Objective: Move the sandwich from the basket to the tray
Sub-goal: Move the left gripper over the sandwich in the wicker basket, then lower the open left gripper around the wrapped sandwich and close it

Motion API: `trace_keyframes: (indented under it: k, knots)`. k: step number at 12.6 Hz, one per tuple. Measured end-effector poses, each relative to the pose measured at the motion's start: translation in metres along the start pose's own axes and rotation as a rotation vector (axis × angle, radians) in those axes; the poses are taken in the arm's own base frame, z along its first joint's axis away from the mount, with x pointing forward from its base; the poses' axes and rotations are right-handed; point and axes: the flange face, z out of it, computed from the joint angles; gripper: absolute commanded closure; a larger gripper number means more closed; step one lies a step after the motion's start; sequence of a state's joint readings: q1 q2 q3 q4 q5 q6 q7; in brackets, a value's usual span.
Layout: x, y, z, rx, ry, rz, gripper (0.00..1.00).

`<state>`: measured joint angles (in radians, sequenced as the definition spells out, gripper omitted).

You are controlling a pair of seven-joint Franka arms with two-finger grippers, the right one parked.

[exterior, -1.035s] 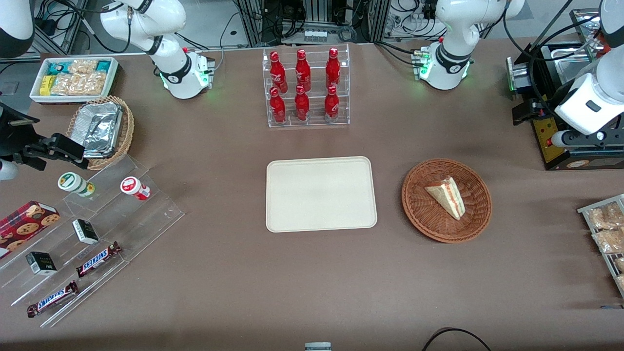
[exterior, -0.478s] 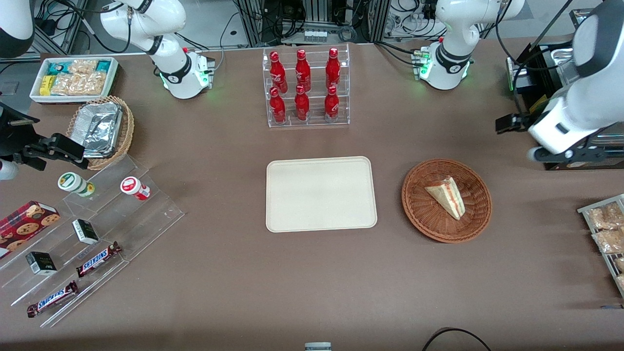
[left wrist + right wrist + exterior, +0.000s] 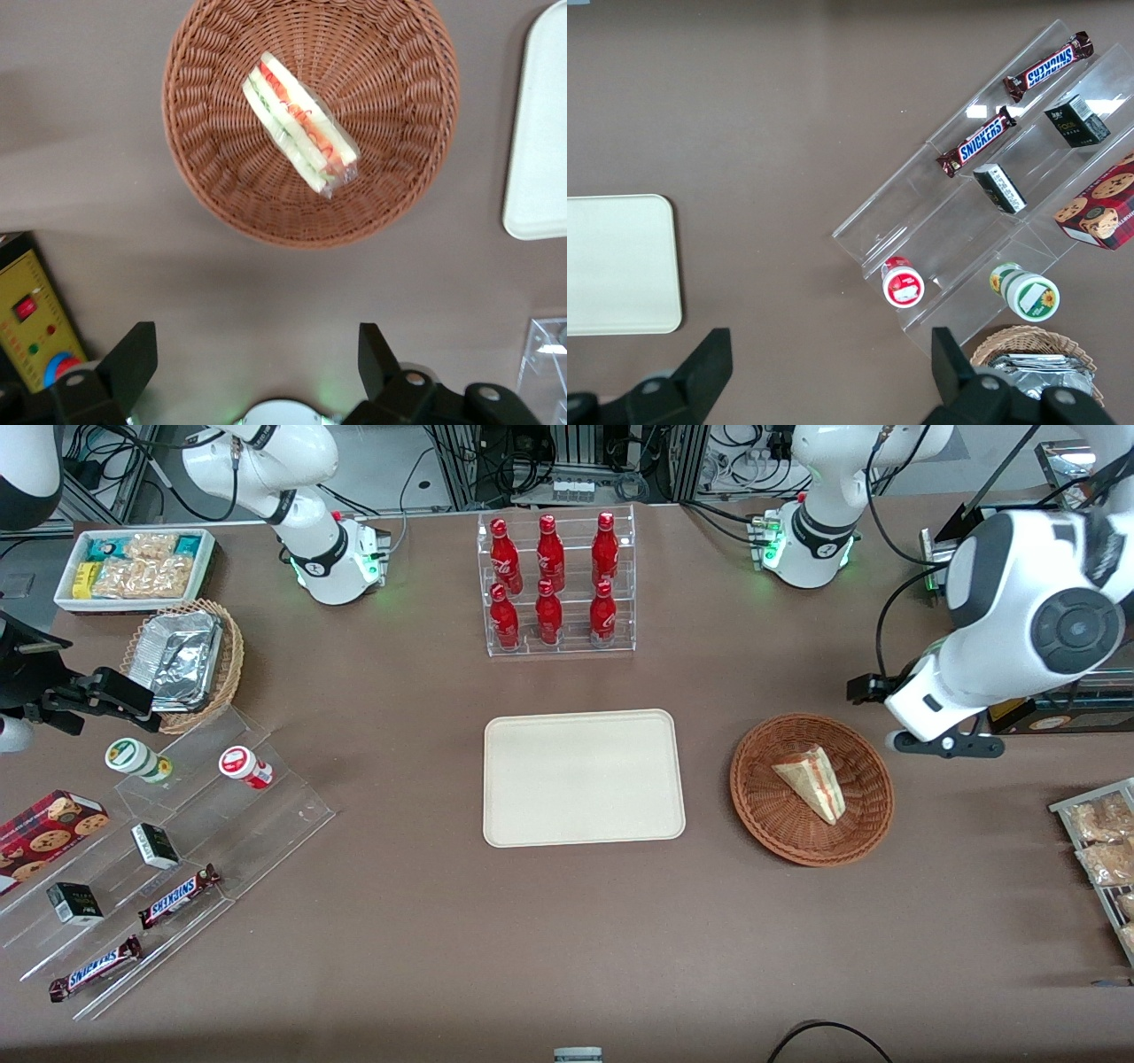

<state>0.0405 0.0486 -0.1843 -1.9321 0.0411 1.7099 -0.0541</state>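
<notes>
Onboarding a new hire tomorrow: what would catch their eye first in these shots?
Likely the sandwich, a pale wedge lying in the reddish-brown basket, with the bare cream tray beside it at the table's middle. Next, the left arm's gripper, fingers open, up in the air near the basket's rim toward the working arm's end. The red bottles in a clear rack stand farther from the front camera than the tray.

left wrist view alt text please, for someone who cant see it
A wrapped sandwich lies in a round brown wicker basket on a brown table, seen from above. The open end effector hangs over bare table beside the basket, not touching it. An edge of the cream tray shows beside the basket.
</notes>
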Motion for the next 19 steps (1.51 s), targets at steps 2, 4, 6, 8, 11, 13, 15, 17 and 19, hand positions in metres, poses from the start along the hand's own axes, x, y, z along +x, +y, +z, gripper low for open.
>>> trace_keyframes:
  k: [2, 4, 6, 8, 11, 13, 15, 17, 19]
  knots:
    - [0.005, 0.003, 0.030, -0.002, 0.038, -0.012, 0.00]
    - [0.007, 0.011, 0.058, -0.005, 0.082, -0.025, 0.00]
    - [0.007, 0.015, 0.083, -0.015, 0.128, -0.114, 0.00]
    - [0.005, 0.023, 0.094, -0.026, 0.148, -0.236, 0.00]
    - [0.007, 0.033, 0.093, -0.054, 0.189, -0.434, 0.00]
    - [0.007, 0.042, 0.099, -0.077, 0.209, -0.572, 0.00]
    - [0.007, 0.045, 0.109, -0.093, 0.204, -0.696, 0.00]
    - [0.013, 0.046, 0.118, -0.113, 0.208, -0.786, 0.00]
    - [0.020, 0.047, 0.129, -0.134, 0.212, -0.855, 0.00]
